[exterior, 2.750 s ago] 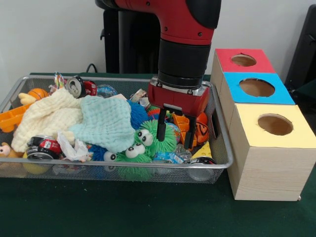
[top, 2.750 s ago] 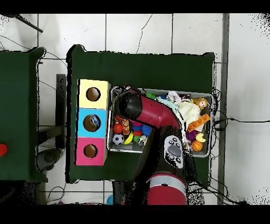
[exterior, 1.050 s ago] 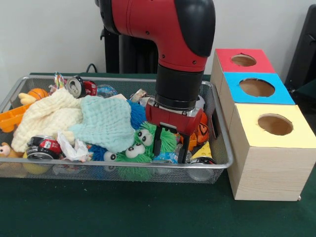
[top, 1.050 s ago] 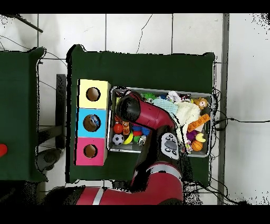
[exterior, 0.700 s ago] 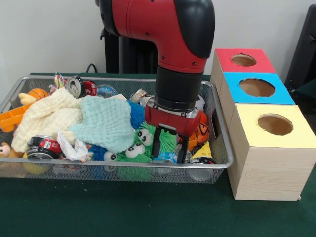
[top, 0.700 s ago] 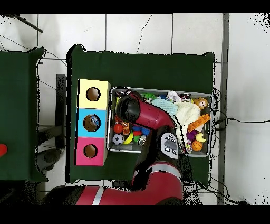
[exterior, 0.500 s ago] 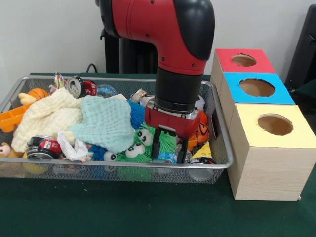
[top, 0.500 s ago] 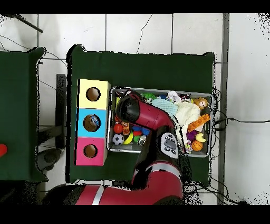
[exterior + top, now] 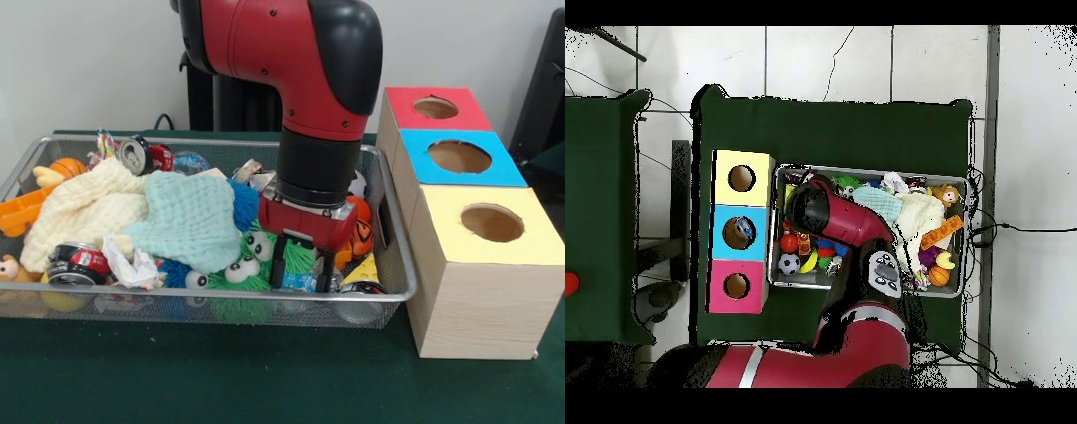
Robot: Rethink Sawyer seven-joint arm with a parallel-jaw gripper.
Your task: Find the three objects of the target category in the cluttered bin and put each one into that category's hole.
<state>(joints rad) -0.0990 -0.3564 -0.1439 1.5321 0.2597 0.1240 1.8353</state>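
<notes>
The wire-mesh bin (image 9: 177,299) lies on the green table, full of toys; it also shows in the overhead view (image 9: 865,170). My gripper (image 9: 300,269) is down inside its right end, open, with one dark finger on each side of a small clear bottle with a blue label (image 9: 303,281). The bottle lies beside a green spiky ball with eyes (image 9: 243,269). Another clear bottle-like thing (image 9: 190,162) lies at the back by a can. In the overhead view the arm (image 9: 827,212) hides the gripper and the bottle.
Three wooden boxes with round holes stand right of the bin: yellow (image 9: 490,221), blue (image 9: 459,157), red (image 9: 435,108). In the bin lie a cream cloth (image 9: 84,212), a mint cloth (image 9: 190,221), drink cans (image 9: 141,155) (image 9: 78,263) and orange toys (image 9: 22,208).
The gripper has sunk slightly lower into the bin over the bottle. Nothing else has moved.
</notes>
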